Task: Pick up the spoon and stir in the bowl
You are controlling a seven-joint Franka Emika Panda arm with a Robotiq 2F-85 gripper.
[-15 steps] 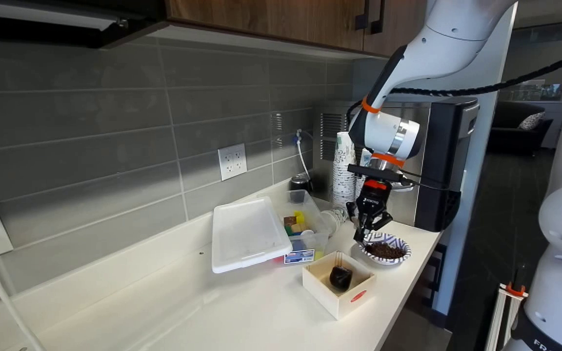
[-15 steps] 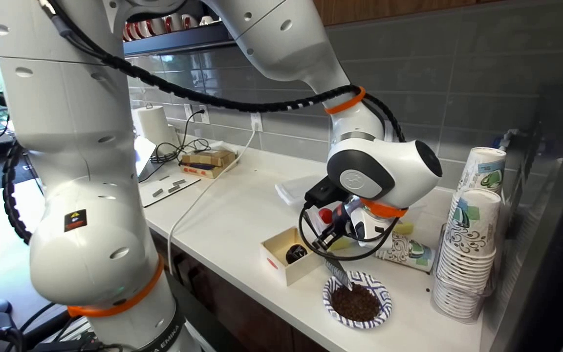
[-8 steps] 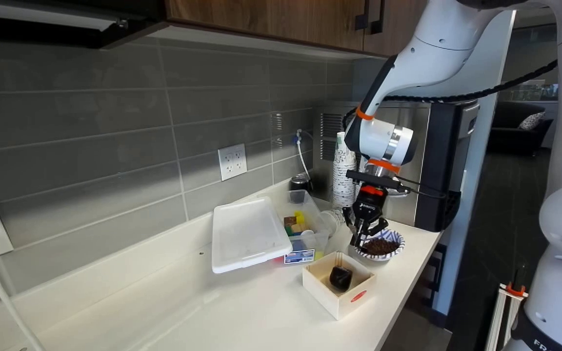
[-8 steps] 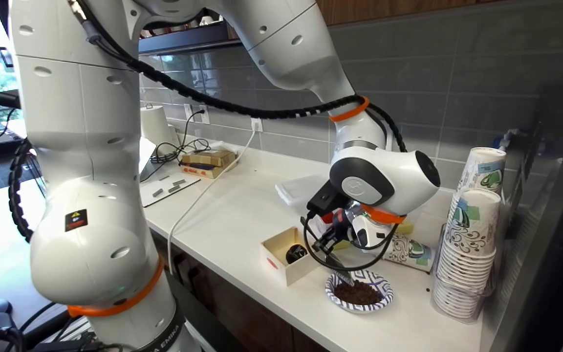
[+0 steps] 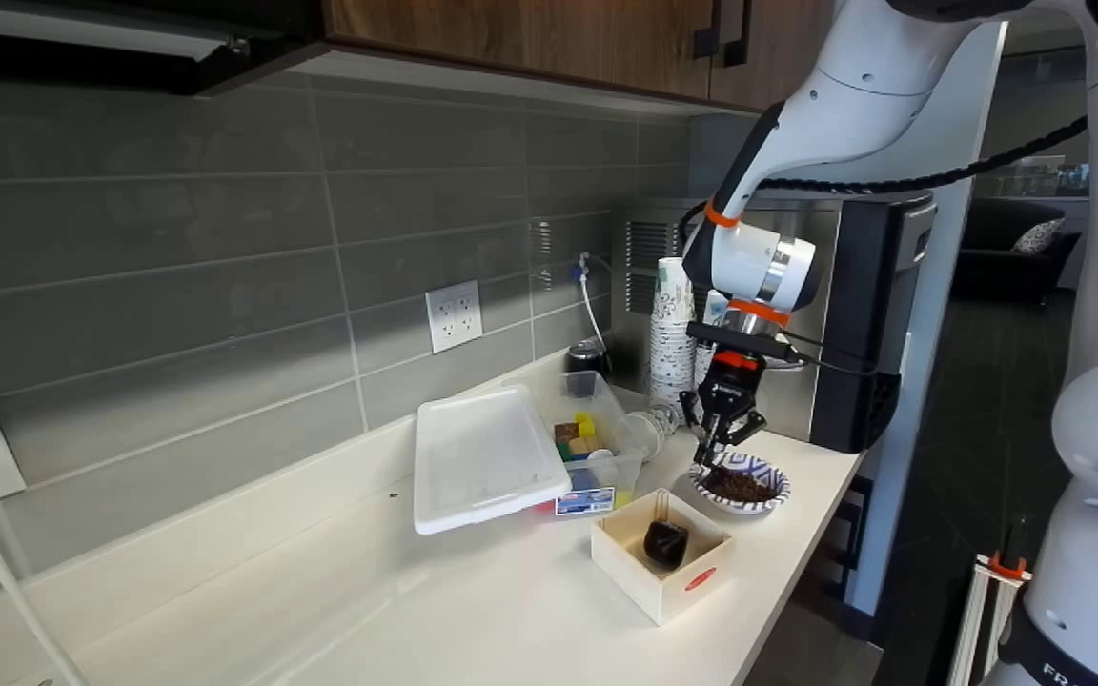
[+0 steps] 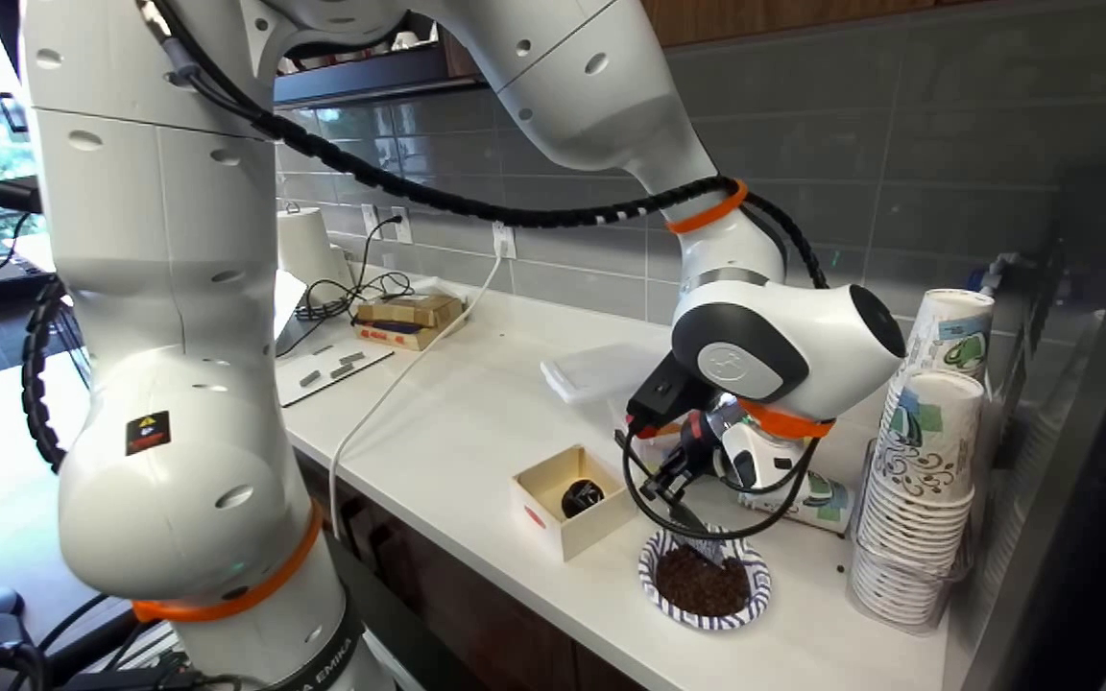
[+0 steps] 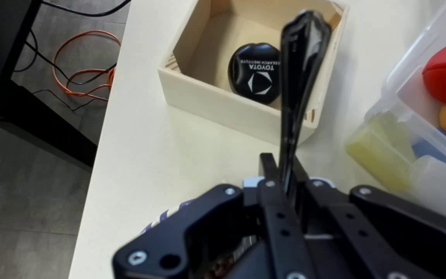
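Pick-up done: tool (image 7: 283,170) closed tight on the black spoon (image 7: 296,66). The bowl (image 6: 761,581) sits on the surface (image 6: 457,413), right of and nearer than the wooden box (image 6: 539,528) in an exterior view. Spoon's lower end inside the bowl, seemingly touching brown bits (image 6: 692,587). Judged at the stirring step; amount mixed, can't tell. Remaining: finish stirring.

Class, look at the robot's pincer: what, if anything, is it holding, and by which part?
The spoon, by its handle: the pincer is closed around it, with the handle's end sticking out beyond the grip.
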